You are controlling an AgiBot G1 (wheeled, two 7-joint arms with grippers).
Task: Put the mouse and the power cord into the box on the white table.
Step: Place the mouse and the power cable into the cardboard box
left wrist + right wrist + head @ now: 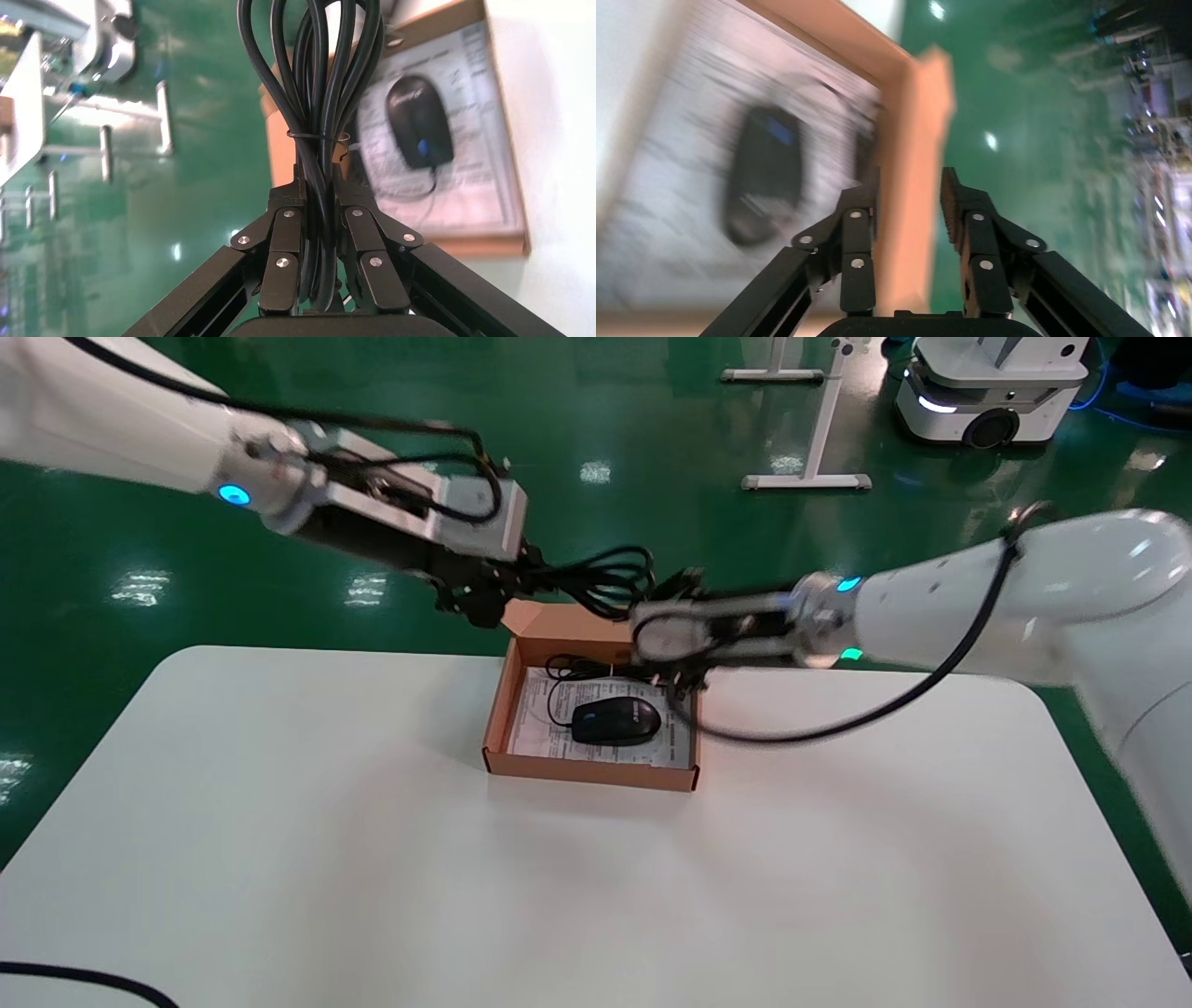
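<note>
The large plain white tabletop [372, 859] fills the near ground. The shallow brown cardboard box [521, 764] sits toward its 12 o'clock edge. On the box's white printed sheet lies the small black oval mouse [616, 720], its thin wire looped at 11 o'clock from it. The left pincer [320, 184] is clamped tight on the thick black coiled power cord [314, 84], held in the air above the box's far edge. The right pincer [908, 193] stands partly open astride the box's raised lid flap [914, 161]; the mouse lies just beside it.
</note>
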